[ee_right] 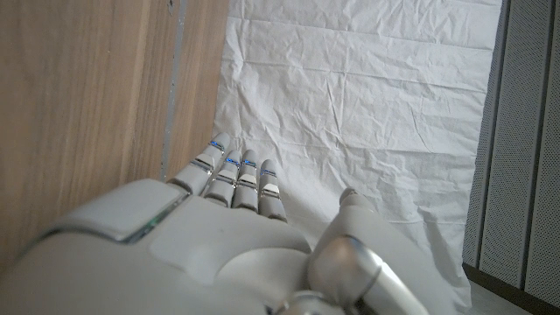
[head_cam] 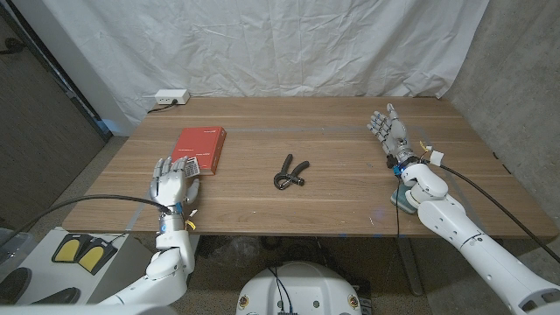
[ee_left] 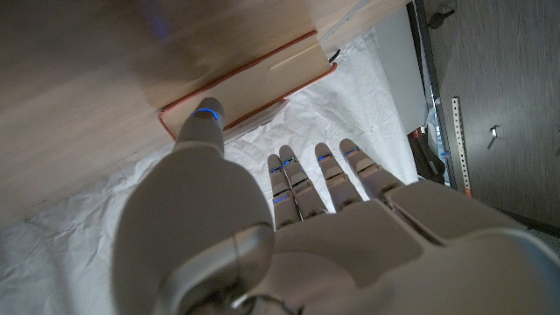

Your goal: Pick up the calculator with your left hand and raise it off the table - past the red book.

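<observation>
Reaching for the calculator [head_cam: 186, 166] is the step I judge to be in hand: nothing is grasped and nothing lifted yet. My left hand [head_cam: 175, 182] holds nothing, its fingers [ee_left: 297, 179] stretched out side by side and the thumb standing apart. In the head view, a small pale keyed thing lies just beyond my fingertips. I take it for the calculator, though my fingers partly cover it and I cannot be sure whether they touch it. The red book [head_cam: 199, 149] lies under that, its near end close to my fingertips. In the left wrist view its cover edge [ee_left: 249, 83] runs just beyond my thumb tip.

My right hand [head_cam: 389, 133] is well apart on the far side of the table [head_cam: 350, 201], fingers spread and gripping nothing. A black hand-grip tool [head_cam: 290, 172] lies between the two hands, nearer mine.

Next, I think, the fingers must settle over the calculator with the thumb brought under or against one edge, then close. The book sits so near that the fingers could nudge it or catch its corner, so the grip should stay clear of it before the lift carries the calculator up and beyond the book.
</observation>
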`<state>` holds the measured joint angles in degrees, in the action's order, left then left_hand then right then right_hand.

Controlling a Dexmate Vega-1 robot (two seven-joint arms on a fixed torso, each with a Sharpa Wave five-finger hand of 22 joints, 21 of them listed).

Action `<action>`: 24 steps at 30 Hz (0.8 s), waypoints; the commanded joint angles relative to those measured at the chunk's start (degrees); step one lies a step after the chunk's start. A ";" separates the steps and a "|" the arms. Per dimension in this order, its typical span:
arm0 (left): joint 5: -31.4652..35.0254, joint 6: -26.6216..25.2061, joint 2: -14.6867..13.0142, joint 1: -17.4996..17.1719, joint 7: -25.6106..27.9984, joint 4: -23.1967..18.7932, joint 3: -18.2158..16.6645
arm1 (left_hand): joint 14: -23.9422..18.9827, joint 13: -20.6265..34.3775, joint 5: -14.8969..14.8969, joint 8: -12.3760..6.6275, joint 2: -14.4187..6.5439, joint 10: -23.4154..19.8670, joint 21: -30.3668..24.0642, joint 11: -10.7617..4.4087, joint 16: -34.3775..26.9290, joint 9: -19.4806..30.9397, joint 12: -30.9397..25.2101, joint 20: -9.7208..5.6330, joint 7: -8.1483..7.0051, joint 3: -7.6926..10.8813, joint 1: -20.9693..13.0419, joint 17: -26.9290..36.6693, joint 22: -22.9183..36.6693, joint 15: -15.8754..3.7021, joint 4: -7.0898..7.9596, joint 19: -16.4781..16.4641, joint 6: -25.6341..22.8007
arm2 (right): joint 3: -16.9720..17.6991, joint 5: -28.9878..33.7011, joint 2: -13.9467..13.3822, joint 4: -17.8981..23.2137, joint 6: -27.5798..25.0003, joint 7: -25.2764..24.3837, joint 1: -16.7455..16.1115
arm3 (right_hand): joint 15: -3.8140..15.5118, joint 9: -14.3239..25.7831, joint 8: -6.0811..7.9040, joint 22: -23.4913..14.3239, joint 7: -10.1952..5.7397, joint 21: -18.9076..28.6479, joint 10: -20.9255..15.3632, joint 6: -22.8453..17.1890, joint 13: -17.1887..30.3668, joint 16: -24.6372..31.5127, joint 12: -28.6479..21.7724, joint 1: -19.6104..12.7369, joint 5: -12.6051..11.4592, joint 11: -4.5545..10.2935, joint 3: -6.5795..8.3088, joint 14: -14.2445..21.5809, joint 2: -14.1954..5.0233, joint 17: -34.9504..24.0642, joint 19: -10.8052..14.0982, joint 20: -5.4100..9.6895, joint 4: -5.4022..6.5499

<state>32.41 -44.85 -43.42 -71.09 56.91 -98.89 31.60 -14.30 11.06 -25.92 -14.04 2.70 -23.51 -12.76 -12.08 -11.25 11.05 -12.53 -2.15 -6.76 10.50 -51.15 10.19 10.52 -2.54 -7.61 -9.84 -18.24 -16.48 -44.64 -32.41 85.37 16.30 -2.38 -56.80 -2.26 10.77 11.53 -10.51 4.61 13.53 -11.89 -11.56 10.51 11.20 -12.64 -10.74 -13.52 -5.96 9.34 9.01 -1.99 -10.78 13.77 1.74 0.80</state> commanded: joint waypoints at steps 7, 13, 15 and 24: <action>-0.98 1.94 0.73 -0.38 3.03 1.64 -0.50 | -1.42 0.18 0.28 -0.65 -0.57 -1.27 -0.33 0.07 -0.39 0.09 -0.43 -5.90 -0.17 0.27 -0.75 0.15 0.18 -6.98 0.46 -0.86 -1.58 | -0.47 0.01 0.36 -0.79 -0.43 0.26 0.57 | 0.11 0.11 -0.19 -0.29 -0.13 -0.39 -0.39 -0.21 0.31 -0.02 0.02 -0.05 0.02 0.10 -0.11 0.37 -0.45 -0.20 0.31 0.20 -0.25; -1.29 2.56 0.85 -0.75 3.97 1.85 -0.80 | -2.33 0.17 0.42 -1.00 -1.83 -2.36 -0.69 0.00 -0.44 0.06 -0.46 -5.95 -0.31 0.97 -1.99 0.14 0.22 -7.29 0.32 -1.96 -2.92 | -0.50 0.04 0.29 -0.51 -0.47 0.20 0.38 | 0.12 0.11 -0.19 -0.29 -0.11 -0.42 -0.39 -0.21 0.31 -0.05 0.03 -0.05 0.03 0.08 -0.12 0.33 -0.47 -0.21 0.34 0.18 -0.27; -1.47 2.71 0.69 -0.93 3.95 1.69 -0.96 | -2.47 0.17 0.47 -1.02 -2.14 -2.66 -0.77 0.00 -0.42 0.05 -0.48 -5.96 -0.40 1.17 -2.36 0.13 0.23 -7.39 0.25 -2.21 -3.10 | -0.51 0.09 0.19 -0.37 -0.55 0.14 0.30 | 0.15 0.11 -0.20 -0.29 -0.11 -0.42 -0.38 -0.19 0.31 -0.03 0.04 -0.05 0.03 0.10 -0.12 0.38 -0.48 -0.21 0.36 0.18 -0.27; -1.91 4.20 1.33 -0.56 5.44 3.34 -1.11 | -3.35 0.16 0.89 -1.35 -3.38 -3.86 -0.87 -0.08 -0.40 0.02 -0.48 -6.07 -0.65 1.96 -3.86 0.09 0.26 -7.79 -0.03 -2.69 -4.50 | -0.50 0.25 0.05 0.25 -0.63 -0.22 0.02 | 0.17 0.11 -0.18 -0.30 -0.17 -0.49 -0.41 -0.23 0.32 -0.05 0.05 -0.05 0.05 0.10 -0.15 0.40 -0.51 -0.21 0.40 0.19 -0.31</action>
<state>30.99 -42.14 -42.65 -71.77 60.68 -97.03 30.73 -17.12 11.06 -25.19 -15.00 -0.32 -26.68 -13.36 -12.19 -11.34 10.92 -12.53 -2.34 -7.46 11.84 -54.17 10.11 10.52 -2.36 -7.60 -12.08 -21.87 -16.92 -44.58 -32.17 84.92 15.84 -2.21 -56.46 -2.26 10.77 11.53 -10.51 4.61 13.08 -11.88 -11.56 10.51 11.20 -12.64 -10.74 -13.52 -5.94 9.10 9.00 -1.99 -10.78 13.77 1.74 0.56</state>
